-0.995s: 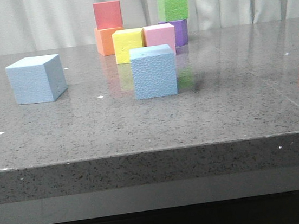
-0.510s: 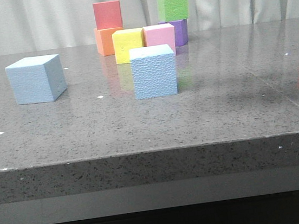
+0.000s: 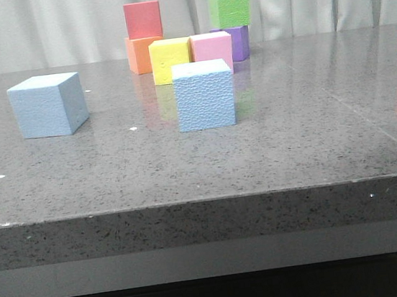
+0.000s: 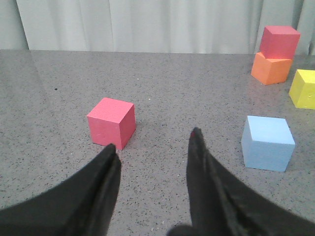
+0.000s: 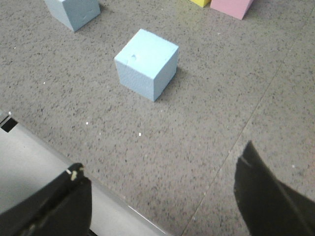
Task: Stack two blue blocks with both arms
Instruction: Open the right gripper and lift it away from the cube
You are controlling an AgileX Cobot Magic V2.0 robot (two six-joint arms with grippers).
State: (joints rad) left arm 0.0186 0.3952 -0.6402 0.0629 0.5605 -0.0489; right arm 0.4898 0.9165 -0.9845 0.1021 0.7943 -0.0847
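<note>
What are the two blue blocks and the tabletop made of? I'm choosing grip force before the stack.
The blue blocks, one at centre and one to the left, look like soft matte foam: pebbled faces, and a small dent on the centre one's top in the right wrist view. The table looks like polished speckled grey stone, or an imitation: it mirrors the cubes' colours.

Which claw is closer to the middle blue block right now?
Right, as far as I can tell. The right claw hovers open near the middle blue block; the left claw faces a red block.
</note>
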